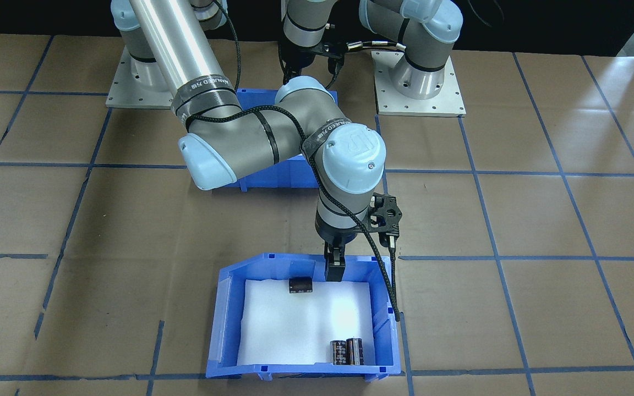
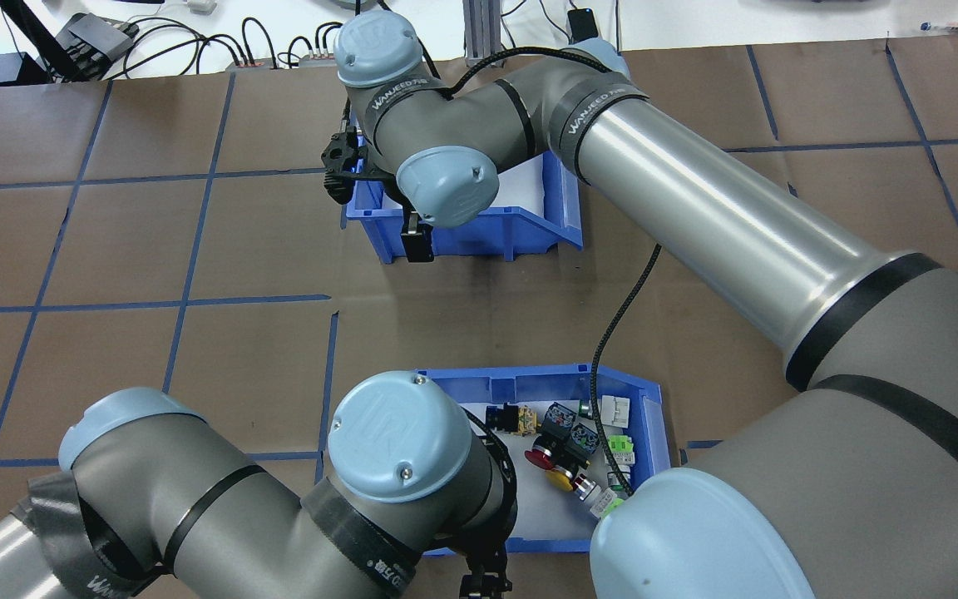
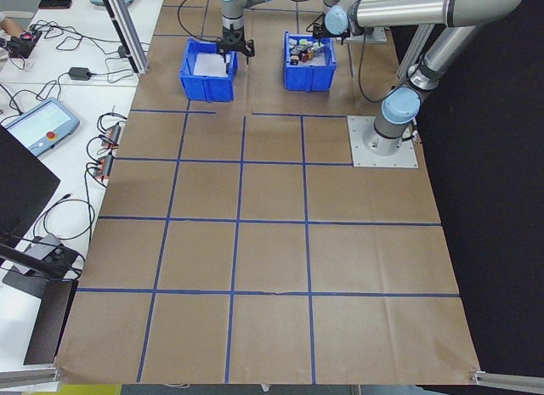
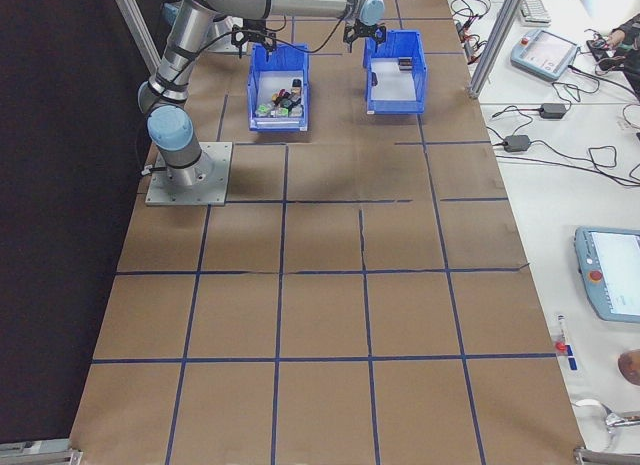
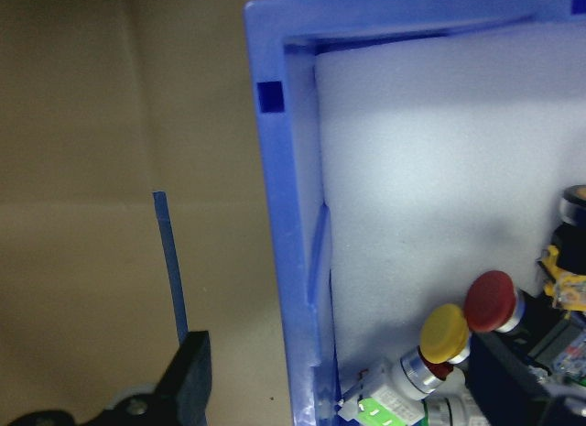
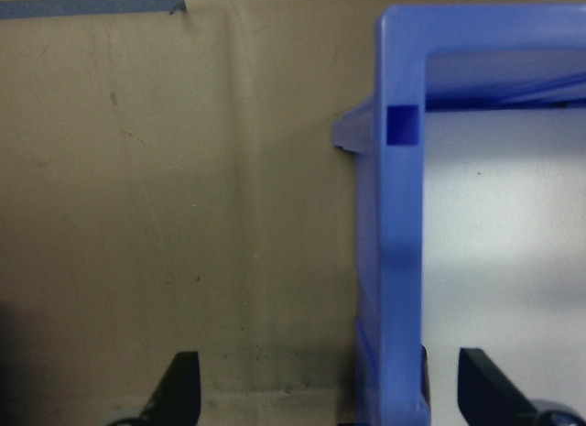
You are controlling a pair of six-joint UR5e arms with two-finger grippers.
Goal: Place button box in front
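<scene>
The button box [image 2: 545, 383] is a blue bin with a white liner, on the robot's side of the table. Red, yellow, green and black push buttons [image 2: 564, 456] cluster at its right. My left gripper [image 5: 339, 394] is open astride the box's side wall [image 5: 291, 224], one finger [image 5: 188, 376] outside high above the paper. In the front-facing view the box [image 1: 287, 175] is mostly hidden behind my right arm. My right gripper [image 6: 334, 394] is open astride a wall of the other blue bin [image 6: 399, 215], farther out.
The other blue bin [image 1: 223, 324] holds three black cylinders [image 1: 347, 352] on a white liner. Brown paper with blue tape lines [image 2: 196, 241] covers the table. Cables and devices [image 3: 51, 127] lie on the side benches beyond the table's edge.
</scene>
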